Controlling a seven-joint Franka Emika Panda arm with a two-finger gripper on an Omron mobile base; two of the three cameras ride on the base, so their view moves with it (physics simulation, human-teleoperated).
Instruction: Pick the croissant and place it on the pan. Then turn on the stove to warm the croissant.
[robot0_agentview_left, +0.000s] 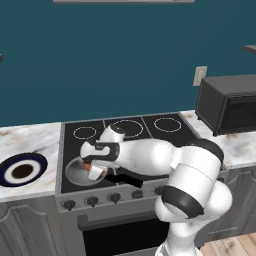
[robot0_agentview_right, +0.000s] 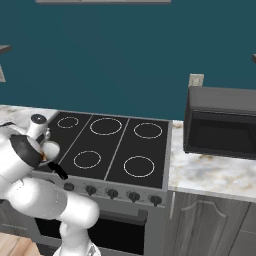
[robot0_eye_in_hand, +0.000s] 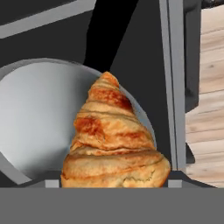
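We hold the croissant (robot0_eye_in_hand: 114, 144) in closed gripper (robot0_agentview_left: 90, 169) — long axis pointing away from us, directly over the pan (robot0_eye_in_hand: 39, 118).

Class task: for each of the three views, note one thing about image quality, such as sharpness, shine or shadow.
Left base view: soft and low in detail, the pan showing a dull sheen. Right base view: flat, even light, the stove glass without glare. Hand view: the croissant is large and slightly blurred, its ridges still readable.
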